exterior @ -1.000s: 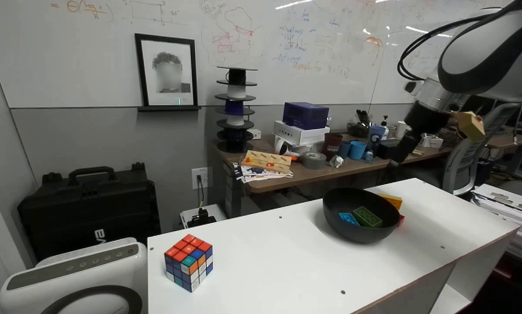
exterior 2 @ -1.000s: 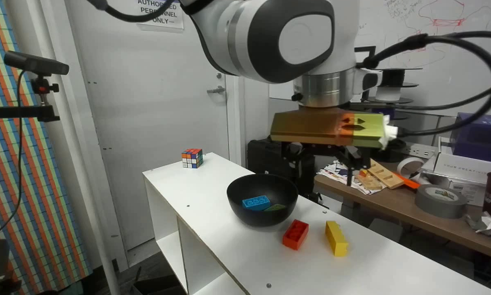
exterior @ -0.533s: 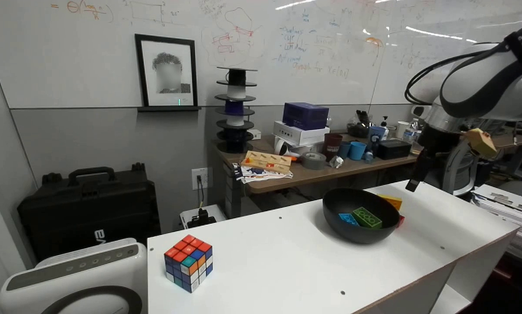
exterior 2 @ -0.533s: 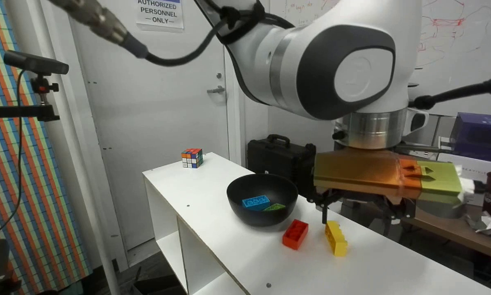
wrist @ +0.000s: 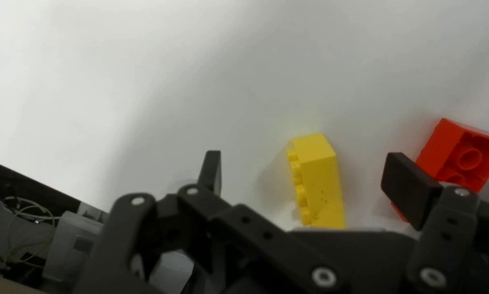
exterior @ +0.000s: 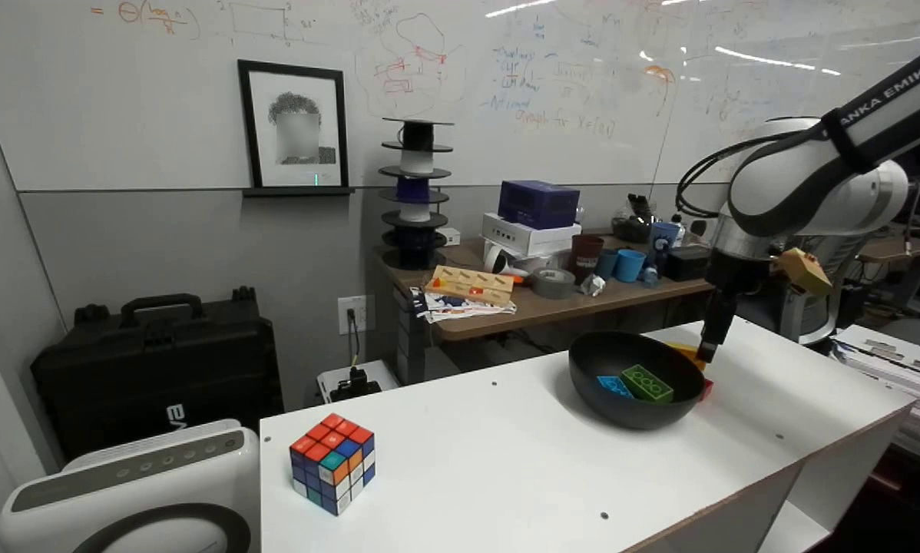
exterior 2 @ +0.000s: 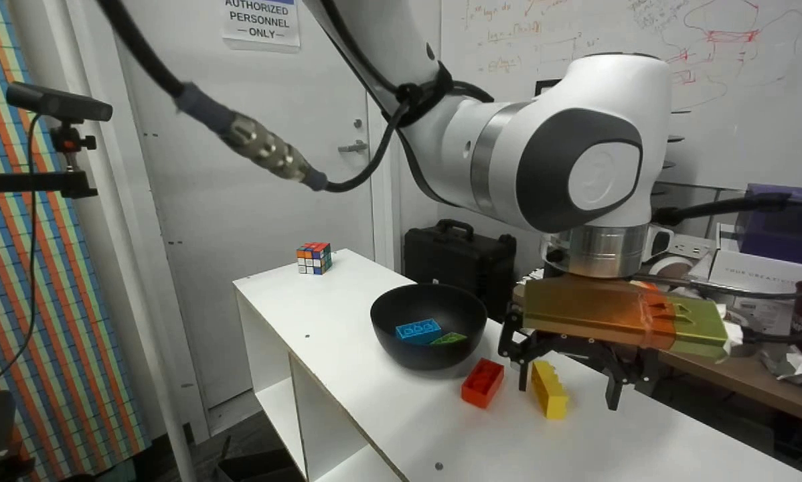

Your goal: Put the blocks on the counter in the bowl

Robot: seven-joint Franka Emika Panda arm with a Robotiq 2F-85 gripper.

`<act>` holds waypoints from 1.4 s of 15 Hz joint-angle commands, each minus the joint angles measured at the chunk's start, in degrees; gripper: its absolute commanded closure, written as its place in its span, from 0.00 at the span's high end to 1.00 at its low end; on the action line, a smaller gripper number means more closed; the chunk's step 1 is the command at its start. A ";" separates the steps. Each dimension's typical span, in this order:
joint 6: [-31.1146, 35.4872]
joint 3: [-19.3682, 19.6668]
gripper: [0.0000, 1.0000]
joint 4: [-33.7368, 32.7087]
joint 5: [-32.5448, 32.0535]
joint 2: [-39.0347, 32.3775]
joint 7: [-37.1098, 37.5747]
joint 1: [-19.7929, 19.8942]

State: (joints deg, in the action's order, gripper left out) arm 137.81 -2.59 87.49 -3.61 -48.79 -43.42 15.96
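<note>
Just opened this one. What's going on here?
A robot arm seems midway through loading a bowl: the blue block and green block are inside it, while the red block and yellow block lie outside it on the counter. The gripper hangs open at the yellow block, which shows between its fingers in the wrist view; nothing is gripped yet.

A purple box (exterior: 538, 204) rests on a white box (exterior: 530, 236), near a tape roll (exterior: 553, 283).
</note>
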 commanded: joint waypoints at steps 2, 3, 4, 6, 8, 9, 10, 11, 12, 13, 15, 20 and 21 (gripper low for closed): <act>-5.26 1.12 0.90 -9.20 -1.43 -5.54 0.03 -1.39; -5.70 0.92 0.75 -10.31 -1.30 -6.36 -0.41 -1.17; -5.88 0.85 0.68 -11.13 -1.24 -7.07 -0.52 -1.11; -5.99 0.94 0.51 -12.56 -1.54 -8.31 -0.47 -1.44; -6.03 0.56 0.35 -12.62 -1.62 -8.33 -0.97 -1.45; -5.89 0.13 0.27 -11.81 -1.39 -7.62 -1.69 -1.27; -5.61 -0.07 0.20 -11.10 -1.40 -7.10 -2.48 -1.16; -5.16 0.00 0.12 -10.02 -1.49 -6.43 -2.83 -1.22; -4.76 0.02 0.12 -9.23 -1.40 -5.93 -3.14 -1.15; -3.93 0.09 0.15 -8.01 -1.31 -5.18 -3.27 -1.01; -1.93 0.16 0.17 -5.28 -0.89 -3.14 -2.30 -1.09; 10.83 -5.07 0.17 8.50 1.45 7.36 -4.65 0.22; 13.22 -6.63 0.17 11.12 1.83 9.29 -5.72 0.56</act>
State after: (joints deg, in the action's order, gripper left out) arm 144.66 -5.63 87.63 -3.56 -48.26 -46.01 15.37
